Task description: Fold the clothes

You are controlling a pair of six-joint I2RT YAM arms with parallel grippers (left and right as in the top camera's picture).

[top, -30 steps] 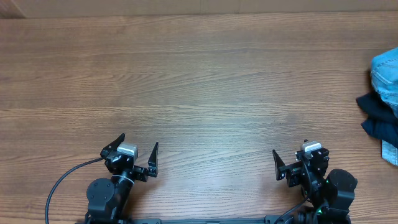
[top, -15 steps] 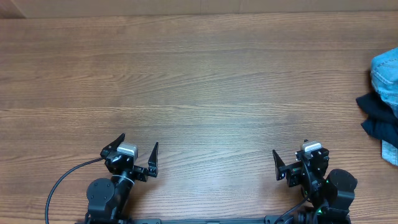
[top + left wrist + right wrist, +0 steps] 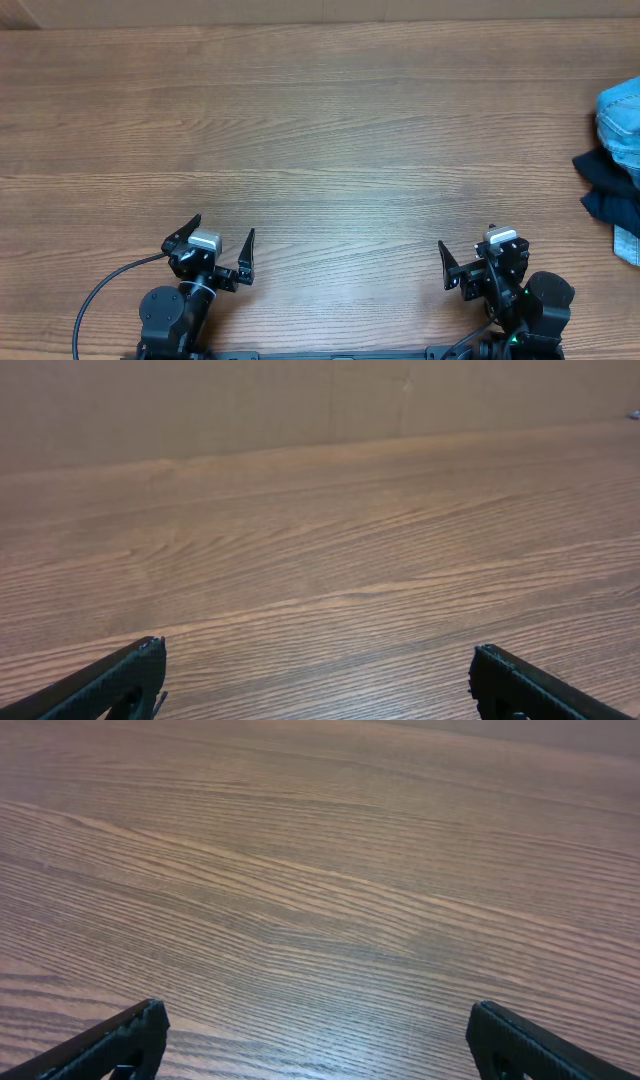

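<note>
Reach with the right pincer (image 3: 467,248), spread wide and empty, toward the clothes (image 3: 618,160) heaped at the counter's (image 3: 320,130) right edge, partly out of frame. Pinch the dark-blue shirt (image 3: 605,195) by a free edge, not the bunched middle, then drag to the open centre before flattening. Bring in the left pincer (image 3: 222,228), likewise spread and empty, for the opposite corner. Mind the pale-blue garment (image 3: 622,115) touching the shirt: likely to come along. Expect a long sideways reach, with no obstacle seen between.
</note>
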